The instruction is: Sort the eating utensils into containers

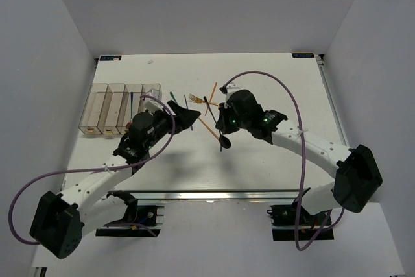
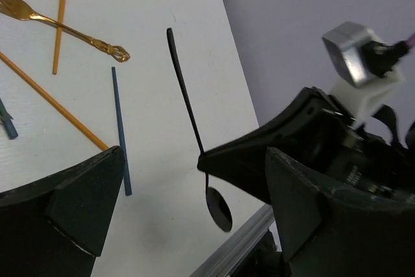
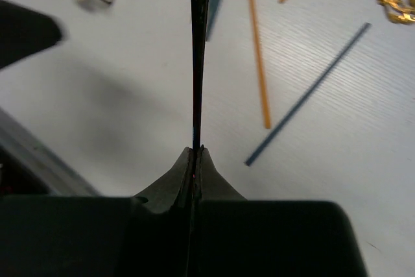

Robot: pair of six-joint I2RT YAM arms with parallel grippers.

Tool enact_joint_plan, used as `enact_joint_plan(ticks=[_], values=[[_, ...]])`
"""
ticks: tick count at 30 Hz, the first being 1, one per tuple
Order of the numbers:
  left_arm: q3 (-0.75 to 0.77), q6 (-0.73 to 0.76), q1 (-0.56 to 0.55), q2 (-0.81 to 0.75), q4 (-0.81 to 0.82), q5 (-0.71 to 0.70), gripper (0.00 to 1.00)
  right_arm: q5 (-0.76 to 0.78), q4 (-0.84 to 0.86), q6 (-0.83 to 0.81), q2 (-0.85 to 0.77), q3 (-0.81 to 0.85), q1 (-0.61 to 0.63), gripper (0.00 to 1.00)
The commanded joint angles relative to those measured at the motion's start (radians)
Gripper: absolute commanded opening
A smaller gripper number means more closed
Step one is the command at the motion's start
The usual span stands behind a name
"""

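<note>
Top external view: the right tool (image 1: 219, 125) is clenched on a black spoon (image 1: 224, 140). It pinches the handle just above the bowl, so the bowl pokes out toward the near edge of the white surface (image 1: 272, 76) and the long handle runs away toward the far side. In the right wrist view the spoon stands edge-on, a thin dark line rising from between the pressed-together fingers (image 3: 178, 183). The left tool (image 1: 187, 115) hovers just beside the spoon, between it and the containers (image 1: 104, 105), with its jaws spread wide and holding nothing. The spoon is held clear of the surface. A gold fork (image 2: 39, 12), two orange sticks (image 2: 60, 24) and a blue stick (image 2: 120, 134) lie loose on the surface near the spoon, to the right of the clear containers.
</note>
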Motion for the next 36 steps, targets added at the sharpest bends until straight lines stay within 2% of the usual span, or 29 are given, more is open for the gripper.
enact_joint_plan(ticks=[1,3,5,7,9,10,12,14,15,17,18,19,20,21,22,23,24,25,27,29,32,36], values=[[0.032,-0.035,-0.029,0.053,0.126,-0.024,0.97,-0.118,0.116,0.042,-0.051,0.012,0.053,0.00],[0.040,-0.032,-0.032,0.076,0.152,-0.027,0.96,-0.109,0.116,0.044,-0.050,0.032,0.088,0.00],[0.069,-0.015,-0.032,0.112,0.074,-0.060,0.94,-0.103,0.130,0.049,-0.051,0.048,0.111,0.00],[0.083,0.000,-0.032,0.121,0.062,-0.071,0.93,-0.115,0.136,0.053,-0.047,0.063,0.120,0.00],[0.080,0.000,-0.032,0.118,0.077,-0.077,0.88,-0.140,0.135,0.052,-0.025,0.077,0.137,0.00],[0.083,0.002,-0.032,0.119,0.088,-0.074,0.82,-0.143,0.136,0.050,-0.019,0.083,0.143,0.00],[0.097,0.006,-0.032,0.132,0.071,-0.079,0.62,-0.149,0.155,0.056,-0.016,0.083,0.160,0.00],[0.112,0.009,-0.031,0.148,0.057,-0.077,0.48,-0.163,0.185,0.062,-0.018,0.078,0.169,0.00],[0.115,0.014,-0.032,0.153,0.054,-0.076,0.32,-0.168,0.192,0.067,-0.019,0.078,0.171,0.00],[0.129,0.032,-0.031,0.159,0.033,-0.076,0.14,-0.166,0.204,0.068,-0.021,0.078,0.172,0.00],[0.138,0.046,-0.031,0.165,0.017,-0.084,0.01,-0.154,0.205,0.068,-0.025,0.075,0.172,0.00],[0.176,0.069,-0.031,0.165,-0.042,-0.093,0.00,-0.137,0.205,0.065,-0.030,0.071,0.172,0.13],[0.211,0.148,-0.026,0.165,-0.099,-0.134,0.00,-0.082,0.204,0.062,-0.036,0.063,0.171,0.36],[0.256,0.210,-0.021,0.168,-0.163,-0.171,0.00,-0.041,0.196,0.059,-0.060,0.043,0.171,0.65],[0.303,0.276,-0.017,0.173,-0.309,-0.270,0.00,0.017,0.190,0.043,-0.074,0.029,0.168,0.89],[0.410,0.424,-0.006,0.185,-0.394,-0.338,0.00,0.111,0.183,0.035,-0.086,0.017,0.159,0.89],[0.467,0.478,-0.004,0.205,-0.474,-0.435,0.00,0.154,0.158,0.027,-0.109,-0.007,0.149,0.89],[0.524,0.509,0.000,0.260,-0.622,-0.654,0.00,0.191,0.140,0.012,-0.117,-0.017,0.134,0.89],[0.656,0.601,0.053,0.329,-0.706,-0.741,0.00,0.256,0.098,0.004,-0.130,-0.044,0.080,0.89],[0.739,0.694,0.142,0.444,-0.771,-0.724,0.00,0.224,0.093,-0.004,-0.137,-0.070,0.009,0.89],[0.950,0.806,0.251,0.602,-0.828,-0.682,0.00,0.155,0.126,-0.020,-0.182,-0.135,-0.059,0.89],[1.133,0.986,0.342,0.792,-0.883,-0.616,0.00,0.115,0.143,-0.057,-0.215,-0.198,-0.093,0.89]])
